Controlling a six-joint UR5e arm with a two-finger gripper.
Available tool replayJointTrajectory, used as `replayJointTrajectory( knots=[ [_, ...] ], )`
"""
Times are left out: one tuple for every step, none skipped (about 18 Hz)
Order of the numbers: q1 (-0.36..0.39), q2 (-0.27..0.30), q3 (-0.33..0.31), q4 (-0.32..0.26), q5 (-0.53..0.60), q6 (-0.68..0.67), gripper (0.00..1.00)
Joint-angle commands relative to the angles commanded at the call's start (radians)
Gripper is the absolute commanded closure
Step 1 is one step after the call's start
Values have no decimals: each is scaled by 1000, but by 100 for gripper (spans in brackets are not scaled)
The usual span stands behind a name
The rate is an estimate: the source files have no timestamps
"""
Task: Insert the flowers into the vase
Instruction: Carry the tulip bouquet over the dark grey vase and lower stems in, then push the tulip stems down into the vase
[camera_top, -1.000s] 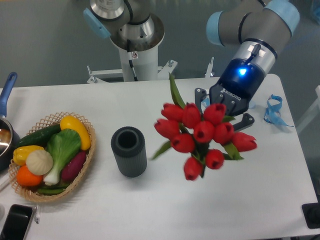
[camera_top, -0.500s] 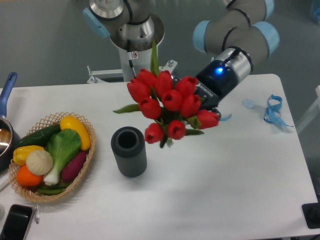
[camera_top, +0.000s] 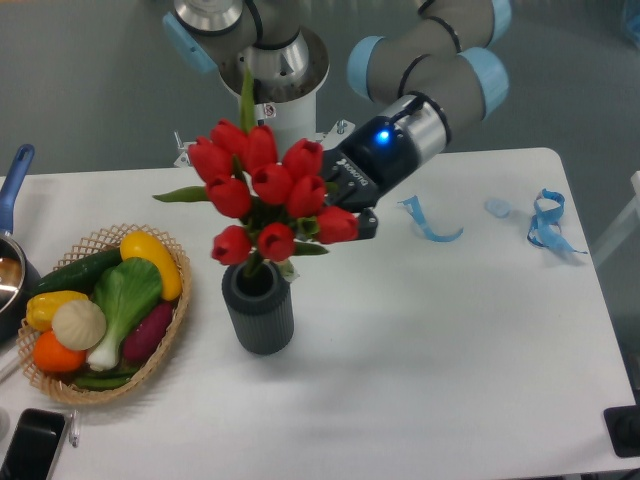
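The flowers (camera_top: 262, 190) are a bunch of red tulip buds with green leaves, held in the air over the vase. The vase (camera_top: 259, 308) is a dark grey ribbed cylinder standing upright on the white table left of centre. The lowest buds hang right above its mouth and hide part of the rim; the stems show between the buds. My gripper (camera_top: 340, 205) is behind the bunch on its right side, shut on the flowers. Its fingers are mostly hidden by the buds.
A wicker basket (camera_top: 160, 345) of toy vegetables sits left of the vase. A pot with a blue handle (camera_top: 14, 176) is at the left edge. A black phone (camera_top: 30, 445) lies at the front left. Blue ribbon pieces (camera_top: 430, 222) (camera_top: 545, 222) lie at the right.
My gripper has carried the flowers leftward across the table, from right of the vase to directly above its mouth. The vase and basket have not moved.
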Motion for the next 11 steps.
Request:
replayJointTrajectory(
  knots=[
    [-12, 3, -6, 0, 0, 2, 80],
    [-17, 11, -21, 0, 0, 3, 80],
    [-18, 14, -29, 0, 2, 5, 80],
    [-18, 14, -40, 0, 2, 14, 80],
    [-18, 12, -55, 0, 3, 40, 80],
    [-20, 12, -69, 0, 3, 70, 79],
    [-23, 9, -84, 0, 3, 96, 79],
    [-23, 6, -94, -2, 3, 115, 79],
    [-25, 5, -103, 0, 3, 120, 79],
    [-25, 5, -112, 0, 5, 127, 79],
    [-25, 2, -117, 0, 6, 149, 79]
  ],
)
